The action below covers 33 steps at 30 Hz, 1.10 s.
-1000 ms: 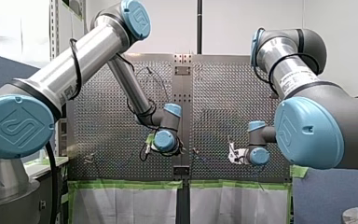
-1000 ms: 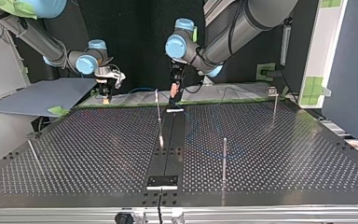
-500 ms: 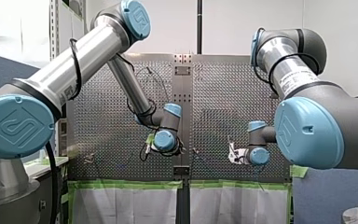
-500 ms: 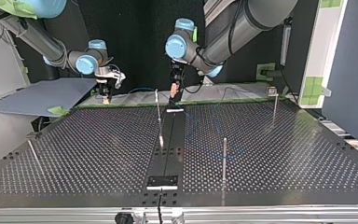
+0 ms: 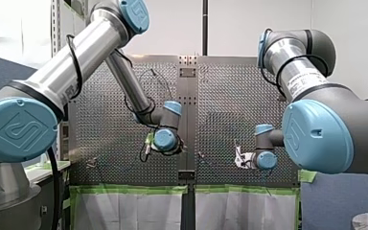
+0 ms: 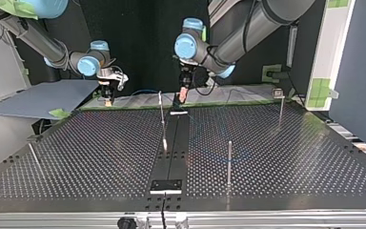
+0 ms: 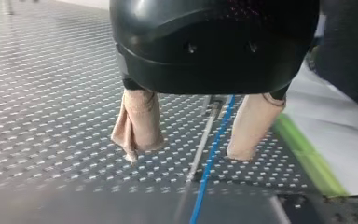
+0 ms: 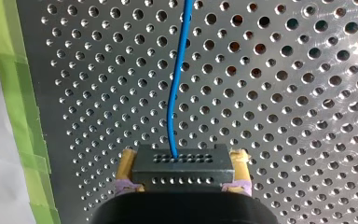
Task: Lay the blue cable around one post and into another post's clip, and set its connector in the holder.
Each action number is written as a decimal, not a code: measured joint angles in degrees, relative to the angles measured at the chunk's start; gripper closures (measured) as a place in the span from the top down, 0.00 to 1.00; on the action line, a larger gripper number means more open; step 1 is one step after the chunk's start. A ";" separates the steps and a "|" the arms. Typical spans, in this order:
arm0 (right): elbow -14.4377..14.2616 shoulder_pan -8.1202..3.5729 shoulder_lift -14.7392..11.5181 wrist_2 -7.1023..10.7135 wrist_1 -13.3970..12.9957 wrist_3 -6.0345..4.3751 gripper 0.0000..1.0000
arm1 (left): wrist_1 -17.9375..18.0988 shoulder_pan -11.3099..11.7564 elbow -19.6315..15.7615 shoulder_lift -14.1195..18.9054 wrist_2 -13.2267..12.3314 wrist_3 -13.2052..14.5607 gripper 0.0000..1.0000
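Left end effector (image 7: 186, 156): is standing with its beige pads (image 7: 137, 123) apart, tips just over the perforated table (image 7: 51, 93), and is clamping nothing.
Blue cable (image 7: 212, 154): is running through the gap between those open pads, nearer one pad than the other. I cannot tell whether it is brushing that pad.
Right end effector (image 8: 184, 156): is clamping the black connector (image 8: 182, 168), one pad pressing on each end of it.
Connector position: is being carried just above the table, near the green tape (image 8: 9, 70) along the table's edge. The cable is leaving its perforated face and running away over the holes.
Arms, top view: both are hanging at the far edge. The right one is at the view's left, the left one by the dark centre strip (image 6: 171, 143).
Posts: are standing upright by the strip (image 6: 161, 114) and at the view's right (image 6: 229, 162) and (image 6: 280, 112). A thin one is leaning at the left (image 6: 34, 157).
Cable routing: a faint blue line is lying on the table among the right-hand posts. I cannot tell whether it is going around any of them.
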<state>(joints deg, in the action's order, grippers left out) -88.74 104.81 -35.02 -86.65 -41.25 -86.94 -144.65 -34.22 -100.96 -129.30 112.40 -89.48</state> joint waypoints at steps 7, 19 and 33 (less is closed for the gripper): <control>0.00 0.01 0.00 0.29 0.03 -0.36 0.00 | 1.36 0.16 -3.19 3.21 0.57 -3.17 1.00; 0.00 0.02 0.00 1.07 0.02 -1.07 0.00 | -3.79 0.69 -9.26 9.39 0.91 -9.36 1.00; 0.00 0.08 0.07 1.73 -0.02 -1.88 0.00 | -2.59 3.36 -9.49 16.64 3.69 -16.61 1.00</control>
<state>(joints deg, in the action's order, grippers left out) -88.74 104.90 -34.95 -84.92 -41.27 -88.82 -147.24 -30.87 -110.45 -112.66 116.09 -106.09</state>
